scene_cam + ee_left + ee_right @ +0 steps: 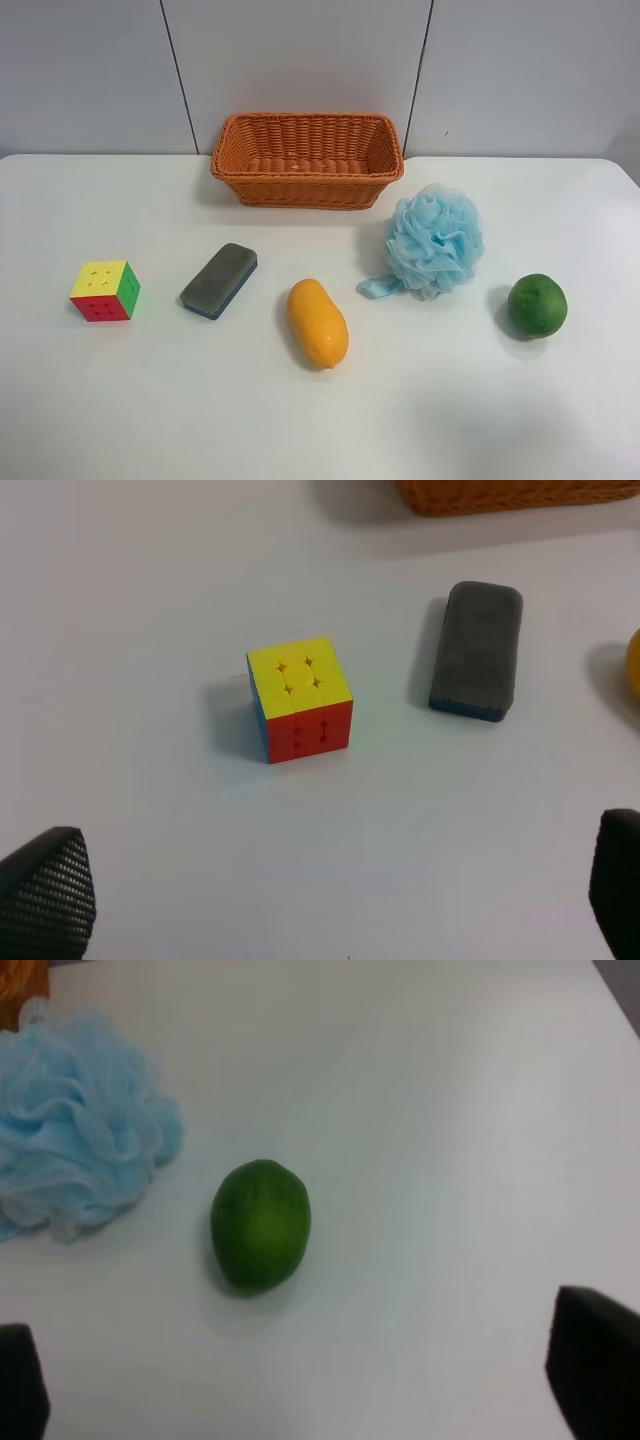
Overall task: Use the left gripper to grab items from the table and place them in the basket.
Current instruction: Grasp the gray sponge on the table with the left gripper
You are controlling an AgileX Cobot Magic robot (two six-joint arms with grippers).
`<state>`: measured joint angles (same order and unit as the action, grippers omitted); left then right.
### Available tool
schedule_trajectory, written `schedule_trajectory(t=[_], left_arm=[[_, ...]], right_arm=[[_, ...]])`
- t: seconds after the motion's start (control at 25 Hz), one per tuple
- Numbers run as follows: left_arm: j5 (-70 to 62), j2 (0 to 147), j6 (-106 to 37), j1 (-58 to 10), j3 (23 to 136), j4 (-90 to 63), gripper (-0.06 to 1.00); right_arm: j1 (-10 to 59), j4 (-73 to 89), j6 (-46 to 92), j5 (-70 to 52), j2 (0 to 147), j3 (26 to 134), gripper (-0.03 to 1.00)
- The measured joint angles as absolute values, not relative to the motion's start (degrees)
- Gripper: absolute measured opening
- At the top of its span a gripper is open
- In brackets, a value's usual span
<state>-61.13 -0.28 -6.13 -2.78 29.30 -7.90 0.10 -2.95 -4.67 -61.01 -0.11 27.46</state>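
Observation:
The wicker basket [307, 159] stands at the back of the white table [150, 400] and holds nothing I can see. In front of it lie the puzzle cube [104, 290], the grey felt block [219, 280], the mango [317, 323], the blue bath pouf [433, 242] and the green fruit [537, 305]. No arm shows in the exterior high view. My left gripper [330, 895] is open and empty, with the cube [299, 697] and the felt block [477, 649] ahead of it. My right gripper [305, 1375] is open and empty, facing the green fruit [261, 1224].
A grey panelled wall [300, 60] rises behind the table. In the right wrist view the pouf [75, 1130] lies beside the green fruit. The basket's edge [510, 495] and a sliver of mango [634, 660] show in the left wrist view.

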Motion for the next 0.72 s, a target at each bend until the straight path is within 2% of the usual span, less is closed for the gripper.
schedule_trajectory(t=[0.16, 0.4, 0.72], left_arm=[[-61.85, 2.34, -6.07, -2.78, 30.26, -7.69, 0.99], [-65.46, 23.09, -8.06, -3.62, 43.82, -7.32, 0.99], [-65.59, 52.21, -6.46, -14.35, 58.49, -4.85, 0.99]], right_arm=[[0.1, -2.95, -4.67, -61.01, -0.11, 27.46, 0.99], [0.1, -2.95, -4.67, -61.01, -0.11, 27.46, 0.99], [0.1, -2.95, -4.67, -61.01, -0.11, 27.46, 0.99]])
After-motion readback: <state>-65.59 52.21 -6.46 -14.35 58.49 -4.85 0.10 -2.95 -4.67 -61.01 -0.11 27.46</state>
